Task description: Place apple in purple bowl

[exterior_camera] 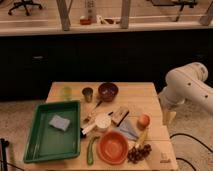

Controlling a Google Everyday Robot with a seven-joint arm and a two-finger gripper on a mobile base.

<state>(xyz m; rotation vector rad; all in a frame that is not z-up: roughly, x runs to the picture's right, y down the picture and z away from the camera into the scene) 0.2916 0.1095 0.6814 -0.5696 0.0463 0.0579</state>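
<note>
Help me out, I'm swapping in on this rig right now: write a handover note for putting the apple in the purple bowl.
Tool: at the right edge of the table, just right of the apple, not touching it.
Apple: lying on the table's right side.
Purple bowl: far middle of the table, no apple in it.
Done: nothing yet.
Left: grasp the apple, carry it to the purple bowl, release.
</note>
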